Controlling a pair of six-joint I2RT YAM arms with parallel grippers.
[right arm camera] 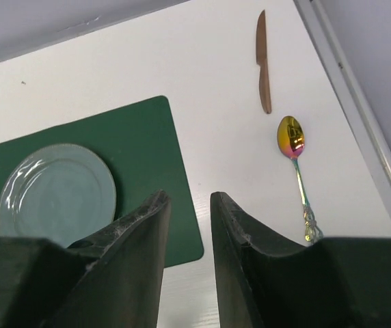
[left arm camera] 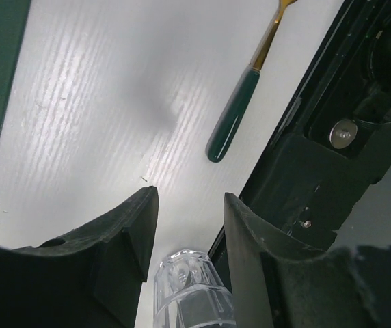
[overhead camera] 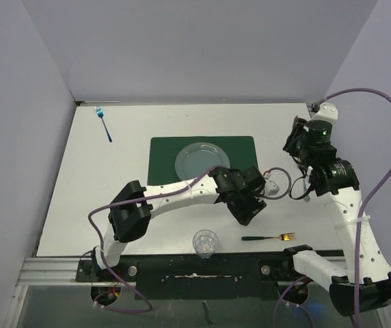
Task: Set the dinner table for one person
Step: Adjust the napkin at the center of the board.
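The large white flat dinner table (overhead camera: 134,123) filled the scene, reaching from the arm bases at the near edge to the far wall. At its far left lay a small blue fork (overhead camera: 104,123). Near the middle lay a dark green rectangular placemat (overhead camera: 240,147) with a clear round glass plate (overhead camera: 199,160) on it. Just right of the placemat's near corner hung the left gripper (left arm camera: 191,198), its jaws moderately apart and empty. A clear faceted glass tumbler (overhead camera: 205,242) stood at the near edge, with a green-handled, gold-tined fork (overhead camera: 269,238) to its right. Far right, the right gripper (right arm camera: 190,198) hung with a narrow empty gap, above a copper knife (right arm camera: 263,61) and an iridescent spoon (right arm camera: 292,140).
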